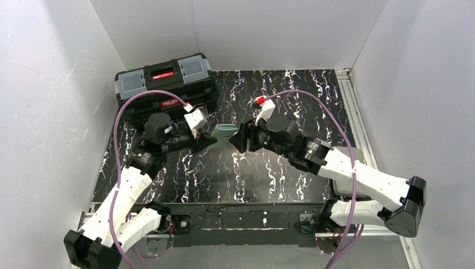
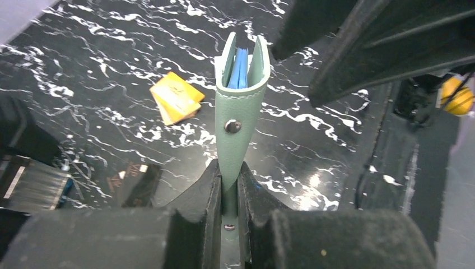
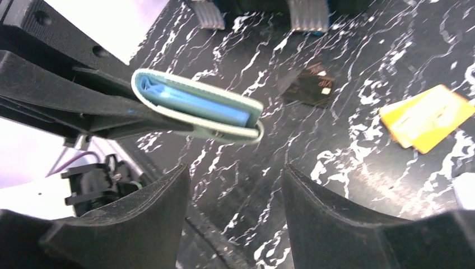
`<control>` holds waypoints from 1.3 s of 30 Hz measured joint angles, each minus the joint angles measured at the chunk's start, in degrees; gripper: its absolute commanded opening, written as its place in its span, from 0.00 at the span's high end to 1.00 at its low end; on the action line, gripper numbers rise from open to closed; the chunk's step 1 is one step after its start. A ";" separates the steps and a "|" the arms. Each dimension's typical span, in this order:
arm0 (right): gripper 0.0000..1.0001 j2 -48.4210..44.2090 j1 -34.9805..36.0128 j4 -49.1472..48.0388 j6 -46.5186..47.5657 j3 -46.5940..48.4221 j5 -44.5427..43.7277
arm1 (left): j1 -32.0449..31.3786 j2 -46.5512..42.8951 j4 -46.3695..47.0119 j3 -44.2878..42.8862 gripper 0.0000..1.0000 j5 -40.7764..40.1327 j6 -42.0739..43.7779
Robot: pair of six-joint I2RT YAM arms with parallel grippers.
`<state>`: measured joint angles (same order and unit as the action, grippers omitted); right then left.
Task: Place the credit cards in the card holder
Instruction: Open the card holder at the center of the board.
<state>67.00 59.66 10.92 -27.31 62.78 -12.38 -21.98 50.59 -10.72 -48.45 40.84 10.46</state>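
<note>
Mint-green card holder [image 2: 238, 106], blue inside; orange card [image 2: 176, 96]; table [image 2: 101, 50] black, white-veined; toolbox [image 1: 162, 89] black, red label.

Setting: robotics lab test cell.
Enclosure: plain white walls [image 1: 50, 112] on three sides.
Bench: black marbled tabletop [image 1: 235, 179], aluminium rail [image 1: 353, 106] along its right edge.
Rig: left arm [image 1: 131, 185] and right arm [image 1: 364, 179] bolted at the near edge.
Prop: black toolbox [image 1: 165, 84].
</note>
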 measured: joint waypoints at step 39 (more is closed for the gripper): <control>0.49 2.84 -9.29 -2.12 -30.36 -0.02 6.99 | -11.74 -0.61 8.74 1.86 1.00 -14.97 11.82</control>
<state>69.84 50.37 8.80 -57.67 62.76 -5.39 -33.71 49.98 -1.98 -46.59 25.87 22.28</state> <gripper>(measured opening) 0.524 0.073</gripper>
